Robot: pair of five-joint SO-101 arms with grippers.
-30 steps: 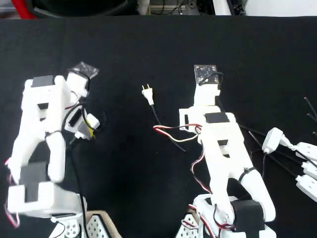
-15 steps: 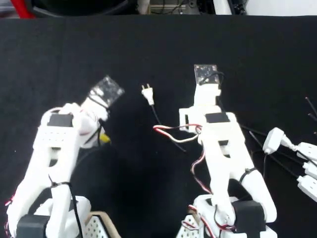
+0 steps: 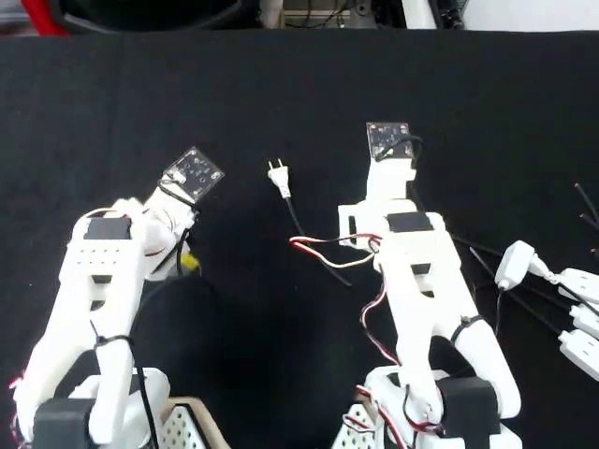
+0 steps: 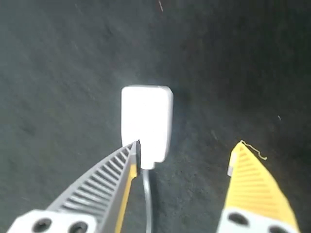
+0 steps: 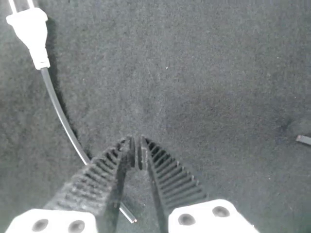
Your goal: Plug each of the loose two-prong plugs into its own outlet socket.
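A white two-prong plug (image 3: 279, 178) on a black cord (image 3: 301, 224) lies on the black cloth between the two arms. It also shows as the plug (image 5: 29, 24) beyond and to one side of my right gripper (image 5: 136, 145), which is shut on nothing just above the cloth. My left gripper (image 4: 187, 145) is open, its grey finger (image 4: 104, 179) above a white rectangular block (image 4: 146, 121) that has a thin cord; whether this is a plug or a socket I cannot tell. White outlet sockets (image 3: 580, 318) lie at the table's right edge.
A white adapter-like plug (image 3: 515, 264) with black cords lies just left of the sockets. Red and white wires (image 3: 323, 251) hang off the right arm near the plug's cord. A perforated board (image 3: 182, 426) sits at the front edge.
The left arm swung from the far left toward the middle of the table, then drew back slightly. The right arm and the plug have not moved.
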